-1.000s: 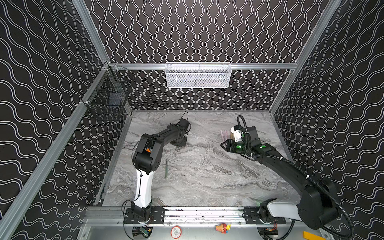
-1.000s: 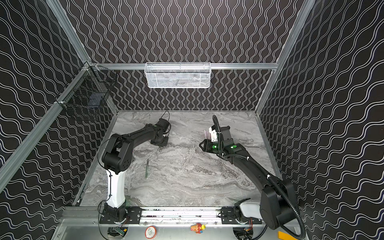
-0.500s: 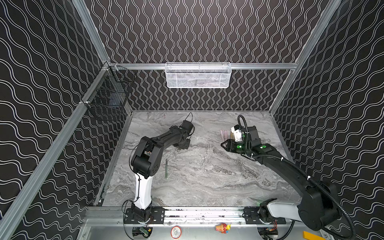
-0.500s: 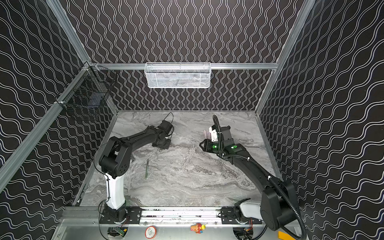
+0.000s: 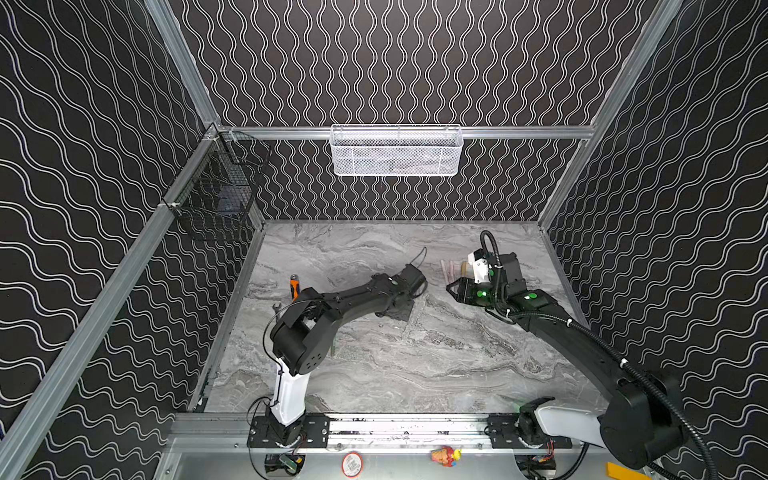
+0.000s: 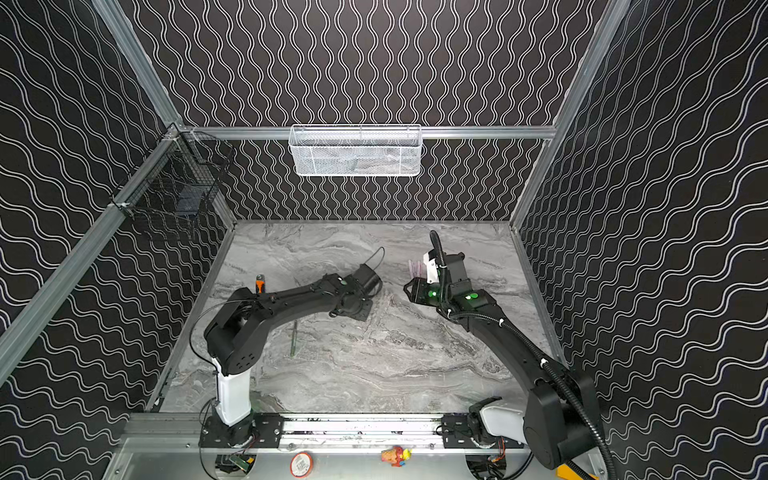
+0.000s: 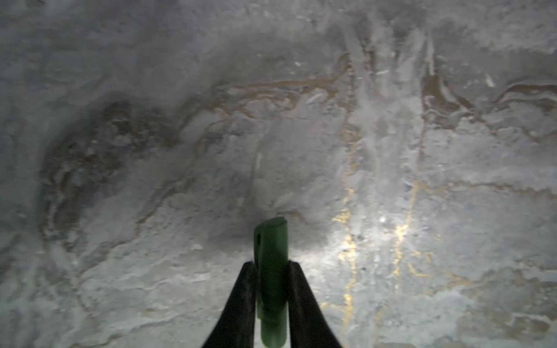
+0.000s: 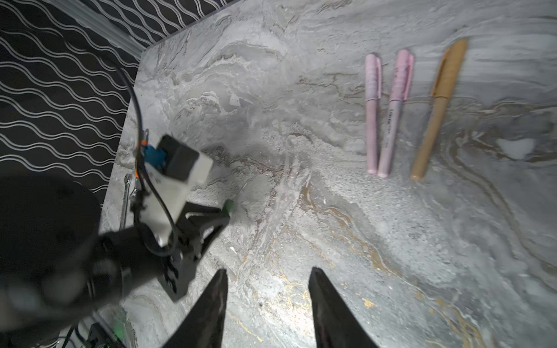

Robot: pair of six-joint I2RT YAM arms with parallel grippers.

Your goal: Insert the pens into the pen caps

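Observation:
My left gripper (image 7: 271, 265) is shut on the dark green pen cap (image 7: 270, 241), which sticks out past the fingertips low over the marble table (image 5: 415, 374). From the right wrist view the cap's end (image 8: 229, 205) shows at that gripper. The dark green pen (image 5: 332, 347) (image 6: 294, 338) lies bare on the table beside the left arm. Two pale pink pens (image 8: 372, 114) (image 8: 394, 114) and a tan pen (image 8: 438, 108) lie side by side with caps on. My right gripper (image 8: 268, 277) (image 5: 451, 289) stands open and empty, facing the left gripper (image 5: 397, 311).
An orange-handled tool (image 5: 294, 286) and a small wrench (image 8: 125, 195) lie near the left wall. A white mesh basket (image 5: 395, 151) hangs on the back wall, and a black wire basket (image 5: 216, 195) on the left wall. Patterned walls close in three sides.
The left arm has swung right toward the table's middle, carrying the green cap. The right arm has hardly moved.

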